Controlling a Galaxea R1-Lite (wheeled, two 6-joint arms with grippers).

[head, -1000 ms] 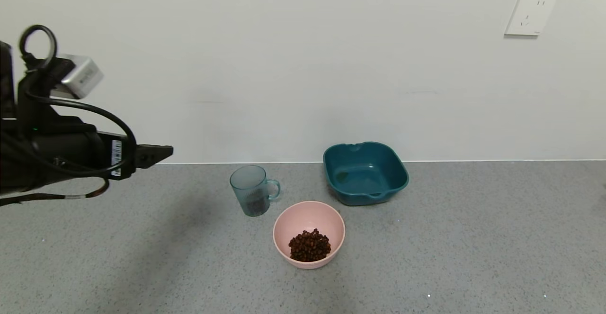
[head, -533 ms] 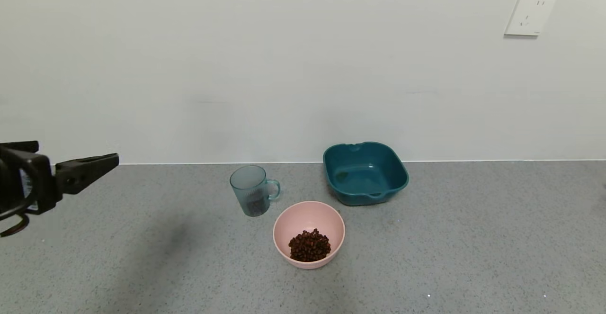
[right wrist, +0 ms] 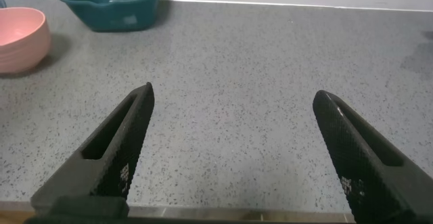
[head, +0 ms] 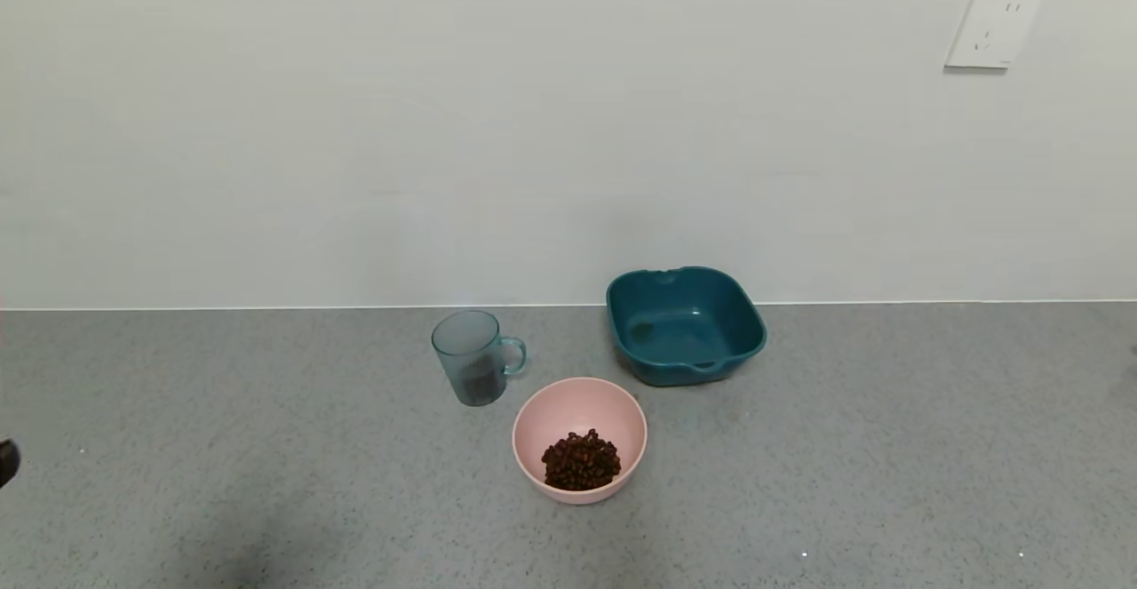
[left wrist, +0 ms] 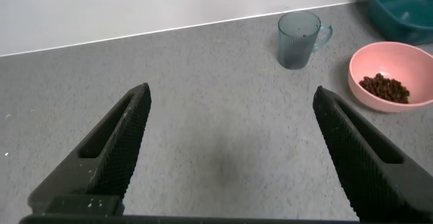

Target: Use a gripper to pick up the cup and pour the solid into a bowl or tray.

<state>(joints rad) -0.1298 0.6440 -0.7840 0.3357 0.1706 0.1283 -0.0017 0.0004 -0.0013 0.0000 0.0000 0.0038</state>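
1. left gripper [left wrist: 230,156]: jaws spread wide, empty, well apart from the cup [head: 471,356].
2. right gripper [right wrist: 233,156]: jaws released, parked.
3. cup upright on desk [head: 266,447], at 10 o'clock of the pink bowl [head: 579,402]; solid [head: 581,461] lies in bowl.
4. risk: a re-approach clipping the handle likely tips the light cup.

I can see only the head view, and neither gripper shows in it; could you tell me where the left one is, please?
Observer: The left gripper is open and empty over bare counter, aimed toward the cup.
Operator: Thank you. Is anything between it and the cup?
Observer: No, only counter; the pink bowl with the beans sits off to one side.
Operator: And the right gripper?
Observer: The right gripper is also open and empty, over counter well short of the teal basin.
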